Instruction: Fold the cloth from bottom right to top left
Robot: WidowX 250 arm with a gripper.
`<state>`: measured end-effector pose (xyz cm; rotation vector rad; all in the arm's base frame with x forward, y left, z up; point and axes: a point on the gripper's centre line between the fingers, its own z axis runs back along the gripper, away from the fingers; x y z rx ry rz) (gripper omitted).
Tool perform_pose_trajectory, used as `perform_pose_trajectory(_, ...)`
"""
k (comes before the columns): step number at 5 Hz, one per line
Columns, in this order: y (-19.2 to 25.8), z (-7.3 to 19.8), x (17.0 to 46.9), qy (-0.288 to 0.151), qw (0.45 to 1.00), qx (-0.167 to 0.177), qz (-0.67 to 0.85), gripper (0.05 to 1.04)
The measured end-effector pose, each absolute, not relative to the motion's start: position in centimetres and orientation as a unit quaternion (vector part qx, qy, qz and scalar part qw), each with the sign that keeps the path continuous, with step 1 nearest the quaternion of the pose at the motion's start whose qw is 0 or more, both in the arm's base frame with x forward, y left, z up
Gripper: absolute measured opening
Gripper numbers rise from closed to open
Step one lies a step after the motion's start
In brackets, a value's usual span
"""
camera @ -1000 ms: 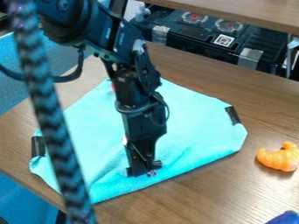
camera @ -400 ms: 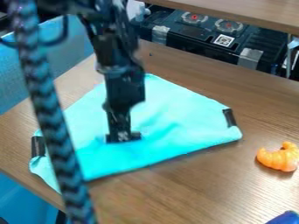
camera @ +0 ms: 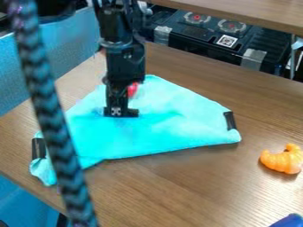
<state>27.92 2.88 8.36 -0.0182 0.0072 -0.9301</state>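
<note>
The black gripper (camera: 122,114) hangs down from the top edge, left of centre, with its tips at the upper face of the turquoise soft fabric cloth (camera: 160,135). The jaws are closed on fabric. The cloth spreads below them and on both sides: a short stretch lies to their left, a longer stretch to their right, and its top corner rises behind them. They sit well in from its lower edge, towards the left half.

The cloth lies on the brown wood-grain counter (camera: 195,186), roughly triangular, with 1 corner at the top, 1 at the right and a bunched one at the lower left. Its lower edge slants up towards the right. Shallow creases run just right of the jaws.

There are 2 dark strips at its sides: a black left strip (camera: 38,148) and a black right strip (camera: 230,120). A small red thing (camera: 132,90) shows partly hidden behind the gripper. A thick teal-and-black braided cord (camera: 53,119) crosses the view in front of the cloth's left part.

To the right, apart from the cloth, lies a curved, ridged orange toy (camera: 284,159). A blue object (camera: 288,221) is cut off at the lower right corner. At the top stands a black toy stove (camera: 204,37) with 2 round burners.
</note>
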Motion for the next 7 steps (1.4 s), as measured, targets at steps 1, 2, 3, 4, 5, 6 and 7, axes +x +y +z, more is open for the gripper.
perform_pose_trajectory(1,3.8,7.9,29.8,0.019,0.893,-0.064,-0.445,0.056)
perform_pose_trajectory(2,4.0,8.0,31.1,0.018,0.898,-0.07,-0.434,0.055)
perform_pose_trajectory(3,4.7,8.7,32.3,0.01,0.905,-0.081,-0.417,0.055)
perform_pose_trajectory(4,5.5,9.8,33.1,-0.005,0.91,-0.082,-0.407,0.055)
perform_pose_trajectory(5,6.1,10.2,34.1,-0.013,0.914,-0.079,-0.398,0.055)
perform_pose_trajectory(6,7.1,9.8,35.6,-0.012,0.921,-0.083,-0.381,0.055)
perform_pose_trajectory(7,7.9,9.0,37.5,-0.01,0.927,-0.076,-0.368,0.055)
